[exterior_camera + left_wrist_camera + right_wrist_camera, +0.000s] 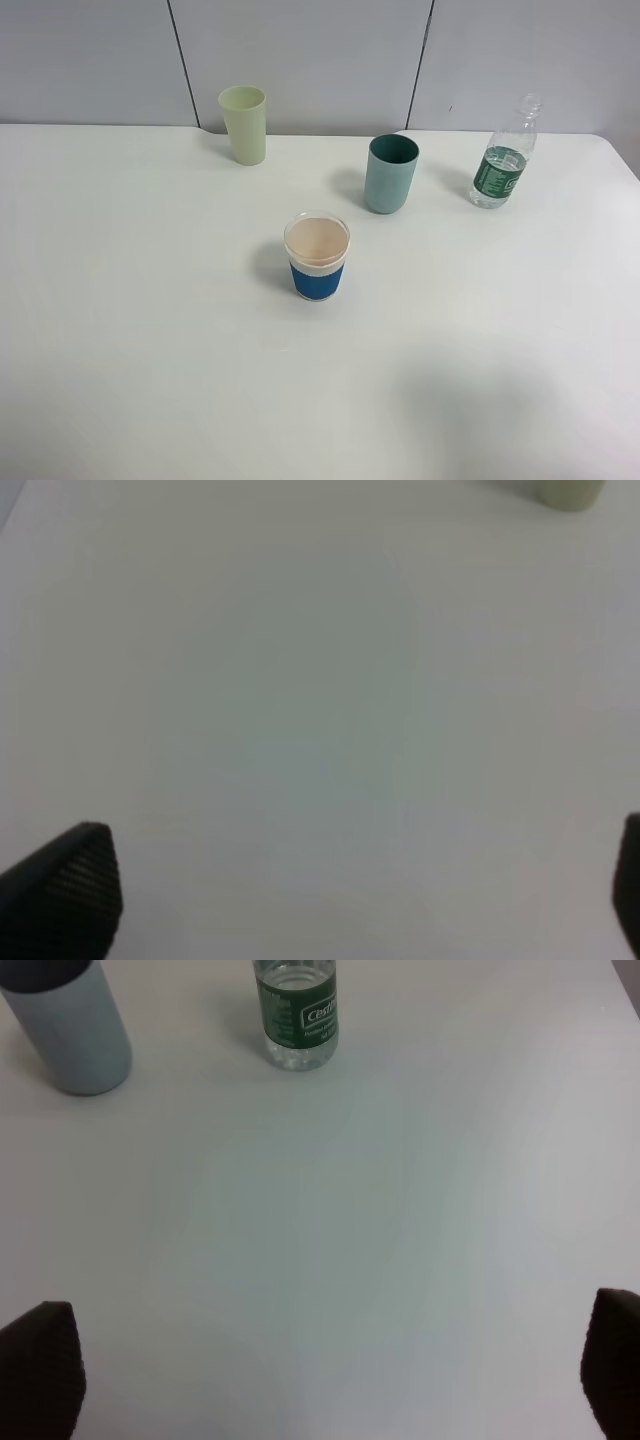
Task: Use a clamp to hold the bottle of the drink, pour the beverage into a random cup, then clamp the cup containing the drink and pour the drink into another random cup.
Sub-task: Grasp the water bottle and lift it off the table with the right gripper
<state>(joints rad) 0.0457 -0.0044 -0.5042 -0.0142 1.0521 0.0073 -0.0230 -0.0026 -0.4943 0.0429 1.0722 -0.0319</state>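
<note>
both grippers are spread wide and hold nothing. the left gripper [345,890] hangs over bare desk [150,350]. the right gripper [328,1365] faces the water bottle [503,160], which stands upright near the desk's far right corner. the teal cup [391,173] stands near it along the far edge, the pale green cup [243,123] is toward the far left corner, and the blue-banded cup [317,256] is near the middle. the bottle looks light and thin-walled, so a glancing finger could tip it and a hard squeeze could spurt water. i can't tell if it's capped. a careless swing could knock the teal cup over.
</note>
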